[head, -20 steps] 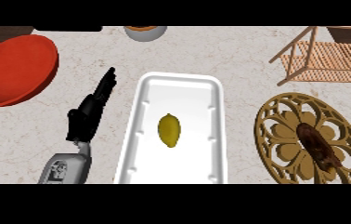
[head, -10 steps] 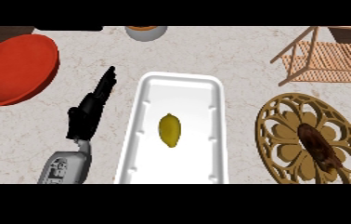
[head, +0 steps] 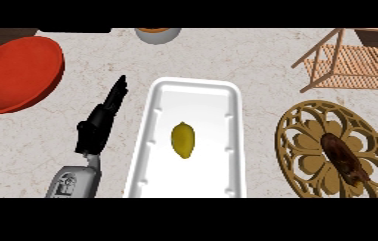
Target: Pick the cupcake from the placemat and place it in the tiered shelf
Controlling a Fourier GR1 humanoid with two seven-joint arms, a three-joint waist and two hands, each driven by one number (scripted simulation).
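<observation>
The robot's left hand (head: 100, 122) lies over the counter (head: 221, 55) just to the left of the white tray (head: 159, 157), its black fingers straight and held together, pointing up and slightly right along the tray's left wall. It holds nothing, and whether its fingertips touch the counter cannot be told. Its grey forearm (head: 72, 182) enters from the lower edge, below and left of the tray's lower left corner. The right hand does not show.

The white tray is a long rounded rectangle near the middle of the view, running from the lower edge upward. A small yellow lemon-like fruit (head: 183, 139) lies alone on the tray's floor, about at its centre, with its long axis along the tray.

To the right of the tray, well apart from it, sits the round woven placemat (head: 299, 140), tan with an openwork petal pattern, partly cut off by the right and lower edges. On the placemat's right half lies a dark brown object, the cupcake (head: 343, 157), seen from above as an elongated shape.

Above the placemat, to the upper right of the tray, stands the wooden tiered shelf (head: 347, 67), only partly in view. Far to the tray's upper left is a red plate (head: 26, 72), cut by the left edge. Straight above the tray, at the top edge, a grey bowl (head: 157, 34) with an orange inside shows in part.
</observation>
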